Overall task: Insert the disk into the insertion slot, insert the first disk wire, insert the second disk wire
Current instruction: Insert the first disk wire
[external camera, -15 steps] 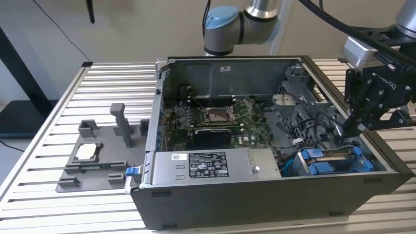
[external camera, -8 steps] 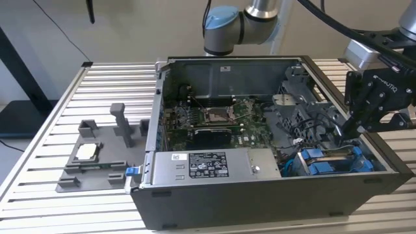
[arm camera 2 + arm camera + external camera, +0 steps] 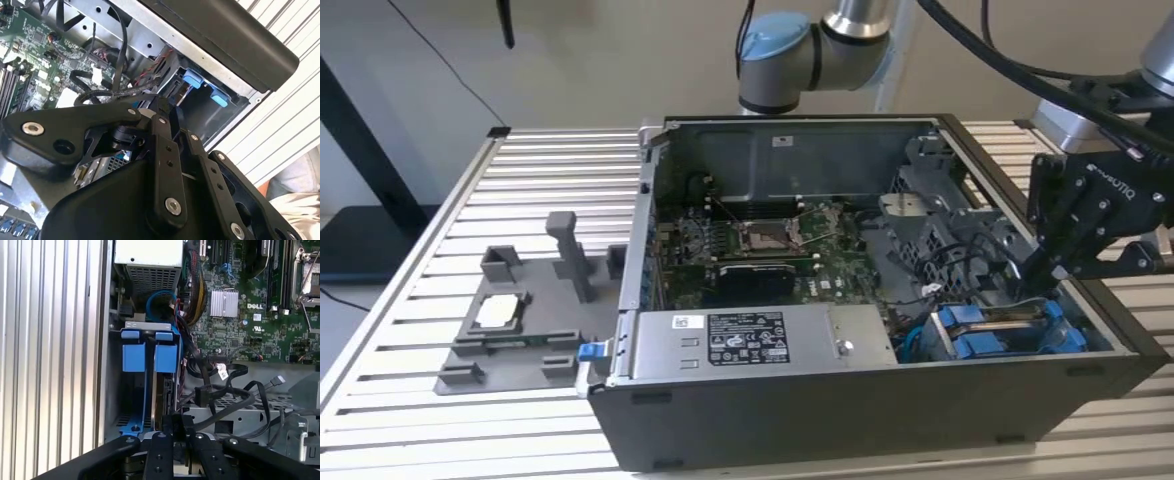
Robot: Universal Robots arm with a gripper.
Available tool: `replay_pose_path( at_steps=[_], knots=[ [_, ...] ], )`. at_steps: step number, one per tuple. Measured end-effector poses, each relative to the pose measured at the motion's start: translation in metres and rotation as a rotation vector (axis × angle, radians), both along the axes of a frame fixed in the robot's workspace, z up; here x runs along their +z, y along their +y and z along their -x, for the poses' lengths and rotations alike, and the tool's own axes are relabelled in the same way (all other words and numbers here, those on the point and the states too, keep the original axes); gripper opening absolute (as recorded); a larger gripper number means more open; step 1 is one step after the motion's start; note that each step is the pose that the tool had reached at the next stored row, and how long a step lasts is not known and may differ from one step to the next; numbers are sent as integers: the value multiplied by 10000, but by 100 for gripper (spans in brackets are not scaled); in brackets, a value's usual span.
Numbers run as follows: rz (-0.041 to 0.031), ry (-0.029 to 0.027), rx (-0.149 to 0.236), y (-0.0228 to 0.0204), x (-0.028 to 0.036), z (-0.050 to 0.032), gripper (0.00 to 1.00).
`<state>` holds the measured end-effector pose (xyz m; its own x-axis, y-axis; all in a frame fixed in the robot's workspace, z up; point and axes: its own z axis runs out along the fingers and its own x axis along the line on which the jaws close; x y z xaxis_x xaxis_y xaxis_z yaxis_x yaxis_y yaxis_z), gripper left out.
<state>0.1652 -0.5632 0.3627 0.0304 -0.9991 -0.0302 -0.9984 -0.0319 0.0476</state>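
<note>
The disk [image 3: 162, 395] stands edge-on in its blue carrier [image 3: 165, 352] inside the grey insertion slot [image 3: 150, 326] at the case's front corner, on the exterior view's right, where the blue carrier [image 3: 967, 335] also shows. My gripper [image 3: 177, 425] hangs just over the disk's rear end with its fingers closed on it. In the exterior view the gripper [image 3: 1047, 278] reaches down into the case above the bay. A loose black wire connector [image 3: 202, 396] lies just beside the disk. A second wire with a pale tip [image 3: 276, 381] rests farther off.
The silver power-supply box [image 3: 747, 340] sits along the case front, with the motherboard [image 3: 774, 240] behind it. Bundled cables [image 3: 961, 270] crowd the space by the bay. A grey fixture with a small silver chip [image 3: 500, 312] stands on the slatted table [image 3: 400, 300]. A person's clothing [image 3: 295, 195] shows beside the table.
</note>
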Motion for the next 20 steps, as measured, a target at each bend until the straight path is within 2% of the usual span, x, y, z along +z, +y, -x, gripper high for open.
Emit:
replay_pose_path(
  at_steps=[3, 5, 8, 13, 15, 16, 20],
  knots=[
    [0, 78, -12, -2, -31, -24, 19],
    [3, 150, -17, -3, -48, -40, 19],
    [0, 296, -18, -5, -71, -71, 19],
    [-26, 573, -18, -10, -99, -180, 19],
    [-30, 694, -18, -10, -109, -192, 19],
    [-30, 736, -19, -10, -114, -193, 19],
    [-29, 740, -20, -10, -135, -192, 19]
  ],
)
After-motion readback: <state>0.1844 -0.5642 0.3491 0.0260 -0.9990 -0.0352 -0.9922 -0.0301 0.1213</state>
